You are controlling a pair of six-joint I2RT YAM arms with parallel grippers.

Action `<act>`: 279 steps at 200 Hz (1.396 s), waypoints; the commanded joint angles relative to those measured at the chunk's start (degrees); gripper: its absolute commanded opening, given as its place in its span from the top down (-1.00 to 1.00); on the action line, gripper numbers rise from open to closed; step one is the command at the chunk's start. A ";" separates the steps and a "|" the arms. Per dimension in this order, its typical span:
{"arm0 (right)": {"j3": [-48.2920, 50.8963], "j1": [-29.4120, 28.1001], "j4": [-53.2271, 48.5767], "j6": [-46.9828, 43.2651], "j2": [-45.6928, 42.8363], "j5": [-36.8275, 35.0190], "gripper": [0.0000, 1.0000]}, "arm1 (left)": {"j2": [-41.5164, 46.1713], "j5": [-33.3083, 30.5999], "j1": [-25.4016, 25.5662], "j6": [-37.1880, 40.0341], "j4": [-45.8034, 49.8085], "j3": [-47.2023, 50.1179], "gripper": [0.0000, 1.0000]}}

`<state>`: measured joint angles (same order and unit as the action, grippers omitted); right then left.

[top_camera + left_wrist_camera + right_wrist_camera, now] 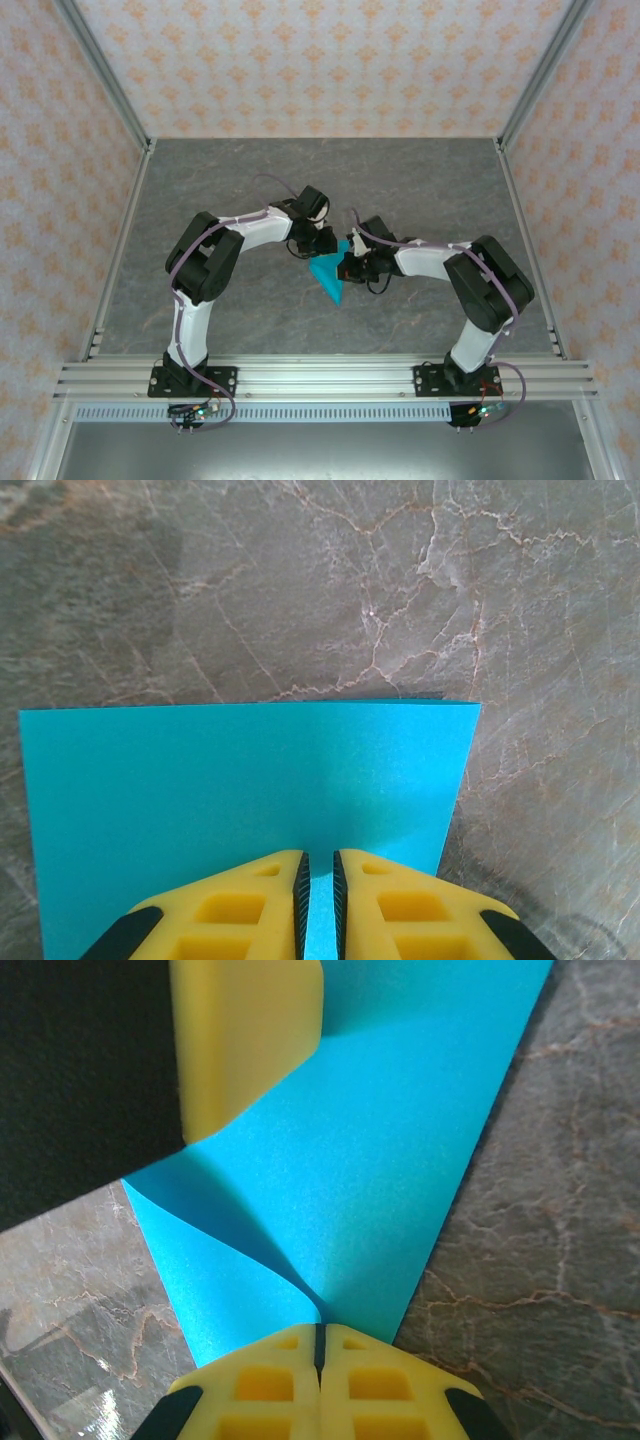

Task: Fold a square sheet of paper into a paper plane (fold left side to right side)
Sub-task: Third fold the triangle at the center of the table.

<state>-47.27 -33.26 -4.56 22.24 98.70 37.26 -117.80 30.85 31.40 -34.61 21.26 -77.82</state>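
1. The paper [328,275] lay near the middle of the table [250,180], well clear of every edge, in a pointed wedge shape with its tip toward the near edge.
2. It was thin, bright blue and matte. One flap rose in a soft curl rather than a pressed crease.
3. My right gripper [320,1335] had its jaws fully together at the narrow end where that curl began. I could not tell whether any paper was caught between them.
4. My left gripper [318,865] sat on the flap's far side, its jaws nearly together with a slit of blue between. I could not tell whether they pinched or merely pressed.
5. I judged the risks as these: the uncreased flap could spring back, the sheet could slide on the smooth, marble-patterned table and skew the fold, or opposing pulls from both grippers could tear it.
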 commanded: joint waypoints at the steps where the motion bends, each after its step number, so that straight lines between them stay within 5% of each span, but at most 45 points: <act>1: -1.38 0.12 -0.81 -0.88 0.02 -1.53 0.93 | 0.20 0.00 0.57 -0.37 0.54 1.09 0.64; 279: -1.60 0.12 -0.18 -0.73 0.12 -1.30 0.93 | 0.19 -0.18 0.60 -0.36 0.53 1.27 0.64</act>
<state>-47.77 -33.23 -4.71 22.26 98.70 37.26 -117.80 30.85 31.40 -34.61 21.26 -77.80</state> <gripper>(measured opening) 0.048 0.177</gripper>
